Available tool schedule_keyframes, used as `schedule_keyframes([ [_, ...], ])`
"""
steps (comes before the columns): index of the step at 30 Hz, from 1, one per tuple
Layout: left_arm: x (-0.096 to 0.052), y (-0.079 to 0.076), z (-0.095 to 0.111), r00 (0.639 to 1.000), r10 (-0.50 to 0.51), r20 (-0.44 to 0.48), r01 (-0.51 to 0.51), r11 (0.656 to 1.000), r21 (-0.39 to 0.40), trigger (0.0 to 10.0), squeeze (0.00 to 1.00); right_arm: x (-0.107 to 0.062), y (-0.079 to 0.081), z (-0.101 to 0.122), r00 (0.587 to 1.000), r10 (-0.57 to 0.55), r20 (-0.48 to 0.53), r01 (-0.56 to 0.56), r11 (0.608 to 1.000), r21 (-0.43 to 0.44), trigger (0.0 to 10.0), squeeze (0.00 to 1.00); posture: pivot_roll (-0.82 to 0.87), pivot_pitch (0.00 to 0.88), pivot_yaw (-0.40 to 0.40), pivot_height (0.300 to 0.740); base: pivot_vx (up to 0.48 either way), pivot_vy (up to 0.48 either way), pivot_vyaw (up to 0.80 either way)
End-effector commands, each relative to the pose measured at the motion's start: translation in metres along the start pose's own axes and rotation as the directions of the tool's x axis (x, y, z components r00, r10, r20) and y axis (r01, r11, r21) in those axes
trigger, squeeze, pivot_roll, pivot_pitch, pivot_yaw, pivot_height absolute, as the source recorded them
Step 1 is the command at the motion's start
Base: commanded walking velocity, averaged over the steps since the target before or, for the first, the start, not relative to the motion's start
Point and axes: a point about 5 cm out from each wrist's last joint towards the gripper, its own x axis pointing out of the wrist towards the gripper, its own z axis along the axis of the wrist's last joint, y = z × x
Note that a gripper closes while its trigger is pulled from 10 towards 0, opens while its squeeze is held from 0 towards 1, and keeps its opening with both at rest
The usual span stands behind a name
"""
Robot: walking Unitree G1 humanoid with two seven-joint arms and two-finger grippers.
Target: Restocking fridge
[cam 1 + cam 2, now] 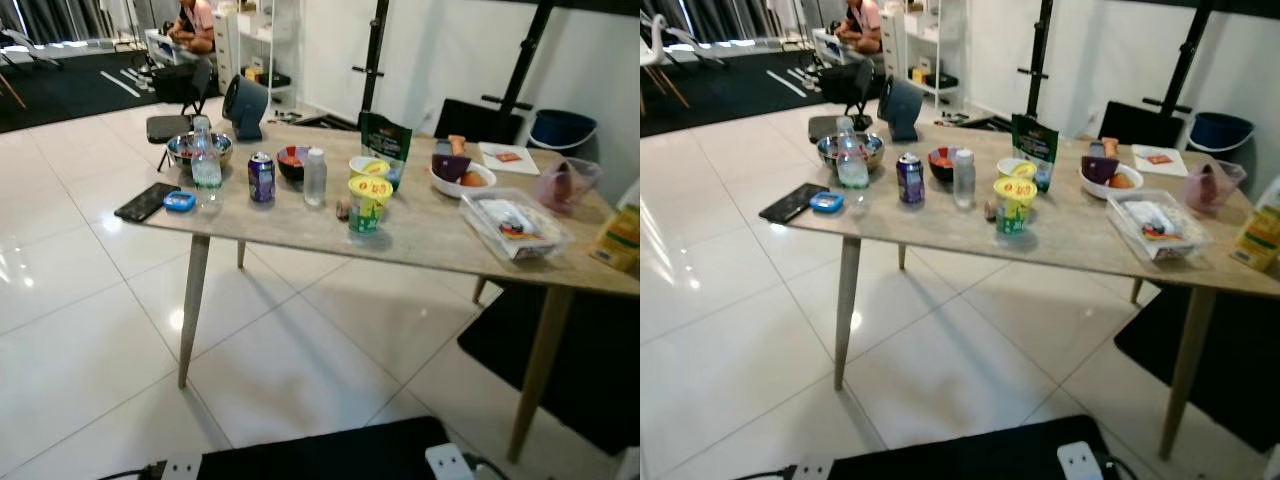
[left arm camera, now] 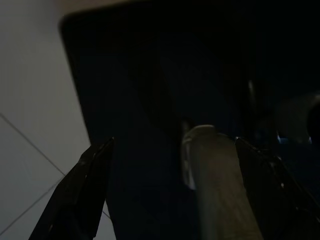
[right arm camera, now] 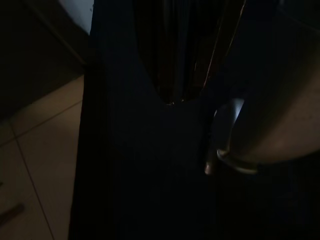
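On the table (image 1: 430,240), no label reads legibly; left fingers (image 2: 82,195) are spread empty, right fingers' state unclear.

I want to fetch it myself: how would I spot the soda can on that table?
Start at the long wooden table and go to its left end, near the metal bowl. The can stands between two clear plastic bottles. It alone is purple and opaque, with a silver top.

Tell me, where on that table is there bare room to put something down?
The table's near edge is bare between the purple can and the clear tray, apart from the yellow cups. The far left end is crowded around the steel bowl.
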Motion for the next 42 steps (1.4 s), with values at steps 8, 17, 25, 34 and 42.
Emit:
schedule_keyframes([
  [8,-0.001,0.0001,-0.0086,1.0,-0.001,-0.027,0.001,1.0,0.007,10.0,0.0,0.0004,0.0016,0.0007,1.0,-0.004,-0.004,0.004,1.0,0.013,10.0,0.0,-0.02,0.0,-0.002,0.74,0.308,0.0,-0.8],
  [17,-0.0011,0.0002,-0.0086,1.0,-0.001,-0.027,0.001,1.0,0.009,10.0,0.0,0.0002,0.0005,0.0009,1.0,-0.01,-0.004,0.01,1.0,0.005,10.0,0.0,-0.02,0.0,-0.001,0.74,0.307,0.0,-0.16],
  [25,-0.0011,-0.0001,-0.0096,1.0,0.0,-0.03,0.0,1.0,0.018,10.0,0.0,-0.0002,-0.0025,0.0,1.0,-0.014,-0.007,0.014,1.0,-0.006,10.0,0.0,-0.02,0.0,-0.007,0.74,0.308,0.0,0.0],
  [34,-0.0008,0.0002,-0.0078,1.0,0.017,-0.021,-0.017,1.0,0.004,10.0,0.0,-0.0002,-0.0032,0.0026,1.0,-0.014,-0.004,0.013,1.0,-0.014,10.0,0.0,-0.02,0.0,-0.008,0.74,0.148,0.0,0.0],
  [42,-0.0006,-0.0025,-0.0078,1.0,-0.015,-0.018,0.015,1.0,-0.016,10.0,0.0,-0.0001,-0.002,0.0008,1.0,-0.007,-0.01,0.007,1.0,-0.018,10.0,0.0,-0.02,0.0,-0.008,0.74,0.031,-0.049,0.0],
])
